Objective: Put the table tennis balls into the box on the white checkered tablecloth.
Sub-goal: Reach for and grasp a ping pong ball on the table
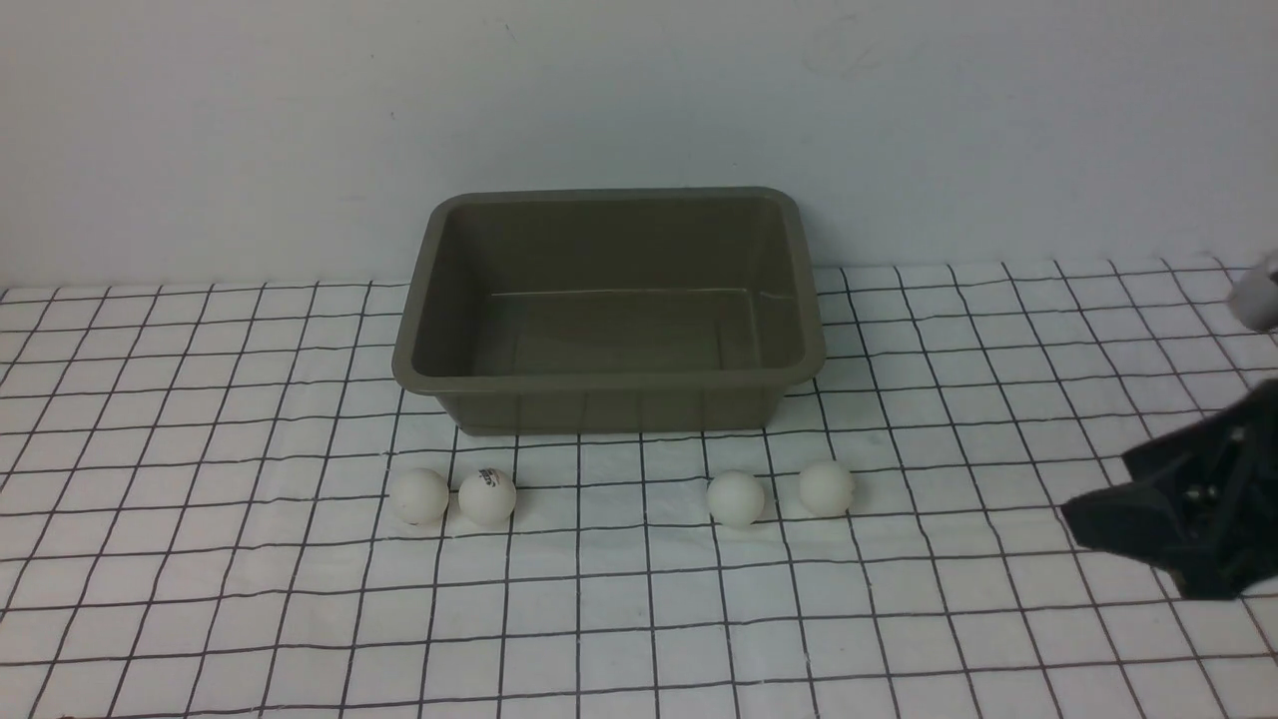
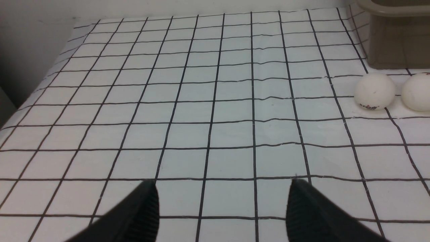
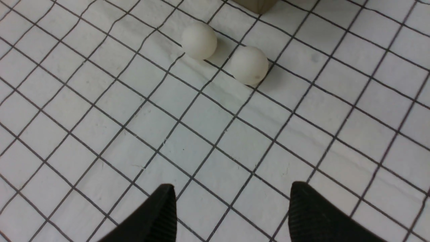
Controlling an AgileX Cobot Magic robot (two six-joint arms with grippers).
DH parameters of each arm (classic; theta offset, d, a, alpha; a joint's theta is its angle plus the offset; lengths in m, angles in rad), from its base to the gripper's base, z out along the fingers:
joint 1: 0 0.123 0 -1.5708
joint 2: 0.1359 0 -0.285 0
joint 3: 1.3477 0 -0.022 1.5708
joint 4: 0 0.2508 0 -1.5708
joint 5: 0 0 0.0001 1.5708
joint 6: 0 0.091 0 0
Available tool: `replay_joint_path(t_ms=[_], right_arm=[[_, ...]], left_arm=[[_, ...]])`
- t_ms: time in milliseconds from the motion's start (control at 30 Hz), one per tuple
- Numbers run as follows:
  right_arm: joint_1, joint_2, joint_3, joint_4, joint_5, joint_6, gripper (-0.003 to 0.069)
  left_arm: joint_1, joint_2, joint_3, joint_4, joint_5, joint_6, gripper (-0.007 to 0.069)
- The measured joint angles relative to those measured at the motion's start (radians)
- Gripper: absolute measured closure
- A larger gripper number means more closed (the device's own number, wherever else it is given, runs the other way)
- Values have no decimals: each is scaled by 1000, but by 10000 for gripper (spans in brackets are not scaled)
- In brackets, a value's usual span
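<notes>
Reaching for a first ball looks to be the step in hand. The right tool (image 3: pixel 231 188) hangs over the white checkered tablecloth (image 1: pixel 200 599) with its black ribbed fingers spread wide and nothing between them. The left tool (image 2: pixel 223 183) is equally wide and empty.

All four small matte white table tennis balls lie on the cloth in a row just in front of the rectangular olive-grey plastic box (image 1: pixel 609 379), which seems empty. The rightmost ball (image 1: pixel 827 488) is nearest the right tool and is probably the best first pick.

To do it well, I would bring the fingers down on either side of its widest part and close gently. So light and smooth a ball could squirt out of a skewed pinch. Its neighbour (image 1: pixel 736 498) lies near, so approaching from the outer side should avoid nudging it. The ball should be lifted clear of the flared rim and released low inside, so that it does not bounce out.

Much is out of sight:
- The left arm does not show in the front view.
- The right tool is cut by that frame's edge.
- Each wrist view catches only two balls and a corner of the box.
- One ball (image 2: pixel 418 92) is clipped at the border of the left wrist view.
- The logo on another ball (image 1: pixel 487 496) is too small to read.
- A pale blur (image 1: pixel 1260 290) at the right margin of the front view cannot be identified.
</notes>
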Motion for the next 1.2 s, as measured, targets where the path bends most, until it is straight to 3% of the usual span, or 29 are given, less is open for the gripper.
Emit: replay_joint_path(t_ms=[200,433,867,1200], right_arm=[[82,186,-126,-7,-28,-21,249],[171,475,-300,-54,-50,-23,249],[185,747,-494,-55,-51,28,249],[224,832,-511,-65,-60,29,249]], left_arm=[[-73,0,0,0,0,0,166],[-84,0,0,0,0,0,166],[-84,0,0,-1,0,0,166],[-84,0,0,-1,0,0,166]])
